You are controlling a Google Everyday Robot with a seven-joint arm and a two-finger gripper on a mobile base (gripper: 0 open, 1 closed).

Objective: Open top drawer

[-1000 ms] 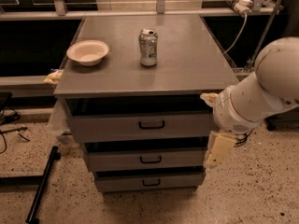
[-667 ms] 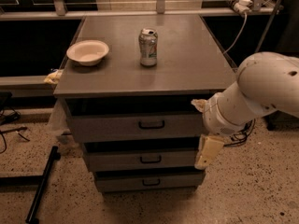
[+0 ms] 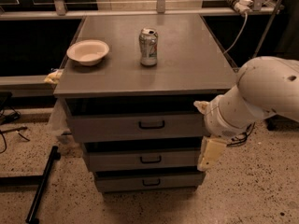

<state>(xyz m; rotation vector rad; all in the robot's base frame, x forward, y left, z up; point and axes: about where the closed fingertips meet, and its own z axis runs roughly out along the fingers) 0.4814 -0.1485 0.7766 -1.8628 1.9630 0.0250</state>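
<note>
Camera view: the tool (image 3: 209,148) hangs by the counter's (image 3: 187,64) front-right corner; open or closed, I cannot tell. The top drawer (image 3: 107,126), under the front edge, has its handle (image 3: 152,124) to the tool's left.

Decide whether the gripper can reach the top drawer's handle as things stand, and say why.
Probably yes. The gripper hangs by the right front corner of the cabinet, about level with the handle of the top drawer, and nothing stands in front of the drawers between them. The can and bowl sit on top.
</note>
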